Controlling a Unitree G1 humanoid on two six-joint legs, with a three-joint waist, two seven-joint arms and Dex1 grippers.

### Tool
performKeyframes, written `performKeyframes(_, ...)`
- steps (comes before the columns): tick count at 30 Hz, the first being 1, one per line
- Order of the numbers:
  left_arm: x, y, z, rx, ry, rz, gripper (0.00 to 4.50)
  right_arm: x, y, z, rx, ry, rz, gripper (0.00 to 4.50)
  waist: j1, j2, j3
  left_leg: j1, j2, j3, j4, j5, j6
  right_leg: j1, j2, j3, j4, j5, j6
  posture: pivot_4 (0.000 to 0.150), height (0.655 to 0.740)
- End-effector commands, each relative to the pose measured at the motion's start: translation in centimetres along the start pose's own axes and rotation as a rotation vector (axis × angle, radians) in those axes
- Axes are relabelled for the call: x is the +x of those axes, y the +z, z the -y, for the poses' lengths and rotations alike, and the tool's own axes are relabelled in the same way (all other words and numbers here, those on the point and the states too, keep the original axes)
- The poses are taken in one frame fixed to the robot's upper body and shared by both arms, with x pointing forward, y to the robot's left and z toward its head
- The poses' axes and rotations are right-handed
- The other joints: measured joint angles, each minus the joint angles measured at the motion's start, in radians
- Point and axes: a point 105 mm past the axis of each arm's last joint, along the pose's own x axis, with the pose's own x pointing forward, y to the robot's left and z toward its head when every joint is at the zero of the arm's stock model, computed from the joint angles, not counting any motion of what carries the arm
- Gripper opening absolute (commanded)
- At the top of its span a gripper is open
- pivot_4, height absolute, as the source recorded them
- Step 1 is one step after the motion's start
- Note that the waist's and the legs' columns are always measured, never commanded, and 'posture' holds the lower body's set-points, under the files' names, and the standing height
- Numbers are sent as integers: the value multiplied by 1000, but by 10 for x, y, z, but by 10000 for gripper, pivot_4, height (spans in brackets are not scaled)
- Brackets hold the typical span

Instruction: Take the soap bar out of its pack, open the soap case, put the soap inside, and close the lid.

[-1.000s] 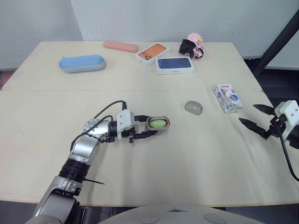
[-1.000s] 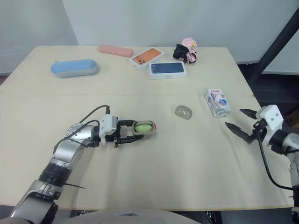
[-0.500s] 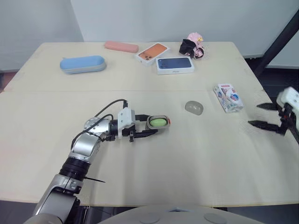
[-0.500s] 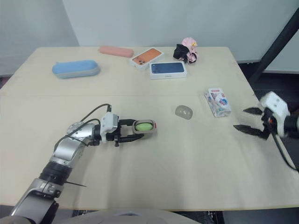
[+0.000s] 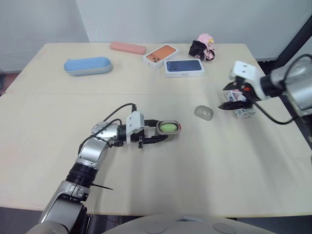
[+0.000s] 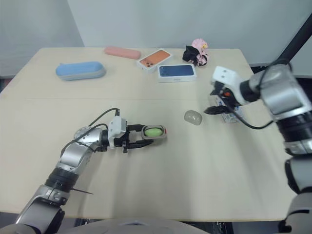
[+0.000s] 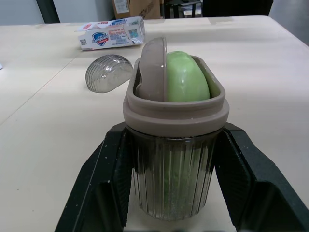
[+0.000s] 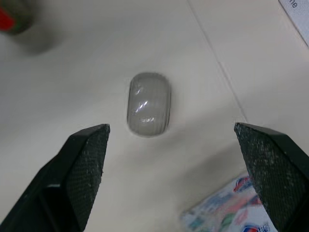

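Observation:
My left gripper (image 5: 164, 132) lies near the table's middle, shut on the grey soap case base (image 5: 168, 127), which holds the green soap bar (image 7: 186, 77). Its black fingers (image 7: 104, 179) clamp the ribbed case (image 7: 174, 159) from both sides. The clear lid (image 5: 204, 112) lies dome-up on the table to the right of the case. Further right lies the soap pack (image 5: 242, 110), partly covered by my right gripper (image 5: 229, 97). The right gripper hovers open to the right of the lid (image 8: 148, 104), its fingers (image 8: 82, 164) spread wide, with the pack (image 8: 227, 208) at the edge of its view.
Along the far side lie a blue oblong case (image 5: 88, 66), a pink case (image 5: 127, 48), an orange phone box (image 5: 160, 53), a dark blue phone box (image 5: 184, 68) and a pink-and-black bundle (image 5: 204, 48). A black slanted bar (image 5: 295, 41) stands beyond the right edge.
My right arm has swung from the table's right edge up and to the left, and its gripper now hangs between the lid and the pack. The left gripper still holds the case.

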Motion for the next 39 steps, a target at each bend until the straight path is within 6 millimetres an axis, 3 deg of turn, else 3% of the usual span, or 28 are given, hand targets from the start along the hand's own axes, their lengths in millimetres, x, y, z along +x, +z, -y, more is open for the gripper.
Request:
performKeyframes(1, 5, 13, 1, -4, -22, 60, 19018, 8, 8, 5, -22, -31, -43, 44524, 3, 0, 0, 0, 0, 0, 0, 0, 0, -1, 0, 0, 1, 0, 0, 1500, 7400)
performKeyframes(5, 8, 11, 2, -6, -22, 55, 19018, 28, 10, -2, -34, 16, -72, 44524, 10, 0, 0, -1, 0, 1, 0, 0, 0, -2, 0, -1, 2, 0, 0, 1500, 7400)
performKeyframes(18, 6, 10, 0, 14, -8, 29, 19018, 57, -7, 0, 53, 7, -147, 44524, 1, 0, 0, -5, 0, 2, 0, 0, 0, -2, -1, 0, 4, 0, 0, 1500, 7400)
performKeyframes(31, 5, 9, 1, 16, 3, 18, 19018, 66, -16, -6, 83, 9, -176, 44524, 1, 0, 0, -5, 0, 2, 0, 0, 0, -2, -1, 0, 5, 0, 0, 1500, 7400)
performKeyframes(39, 5, 8, -1, 14, 12, 12, 19018, 70, -17, -7, 79, -2, -171, 19999, 1, 0, 0, -5, 0, 2, 0, 0, 0, -2, -1, 0, 5, 0, 0, 1500, 7400)
